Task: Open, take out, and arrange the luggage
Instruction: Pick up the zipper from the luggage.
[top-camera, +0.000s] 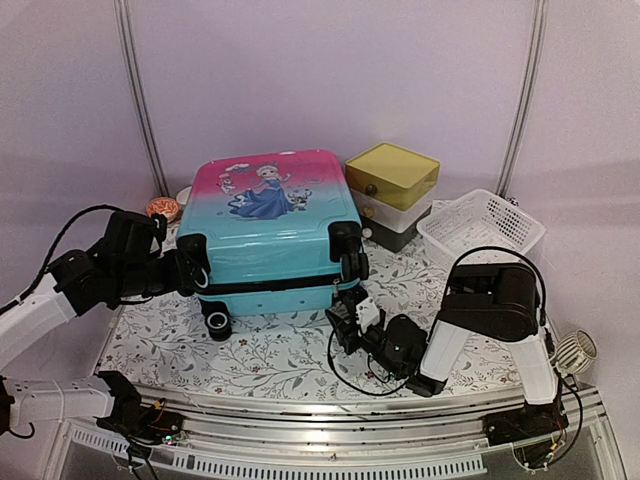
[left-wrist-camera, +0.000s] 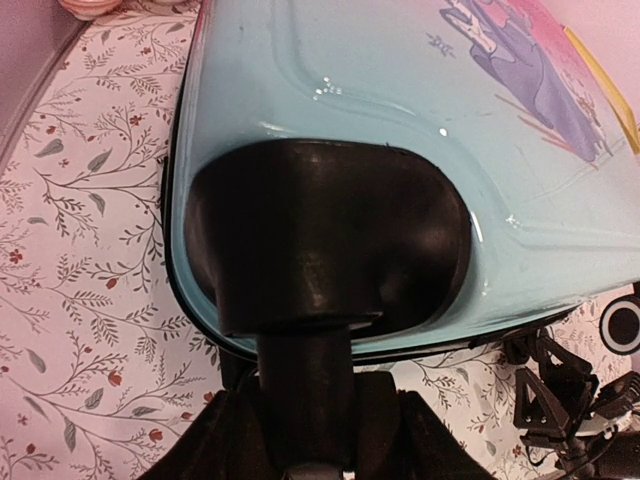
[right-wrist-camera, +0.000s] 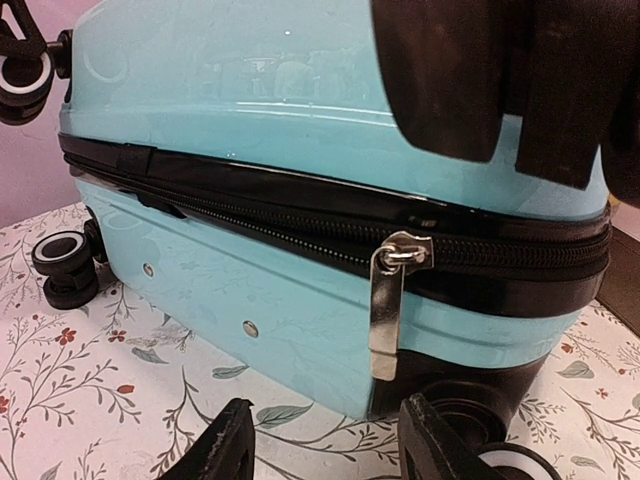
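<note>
Judging from how things lie, the task is barely begun: the luggage (top-camera: 270, 235) is laid flat on the tabletop (top-camera: 280, 355) directly ahead of both end effectors, printed shell up, with its lid down. Nothing has been taken out and nothing arranged.

The left end effector (top-camera: 192, 266) is pressed against the near left corner of the case, and a black corner wheel (left-wrist-camera: 305, 370) is seen wedged between its fingers. It is judged to be clamped on that wheel, so the case is being steadied there.

The right end effector (right-wrist-camera: 325, 425) is held low at the opposite near corner, fingers spread and nothing gripped. The metal zipper pull (right-wrist-camera: 390, 300) hangs just above the gap between them, untouched. Whether the zipper band (right-wrist-camera: 250, 215) to the left of the pull is already parted cannot be told. Unzipping, lifting the lid, emptying and arranging all appear to be left.

The contents of the luggage are hidden. Beyond the right end effector and well apart from it, a yellow-topped drawer box (top-camera: 392, 178) stands shut, its contents unseen. Further right, a white mesh basket (top-camera: 480, 228) sits, and nothing can be made out inside it.
</note>
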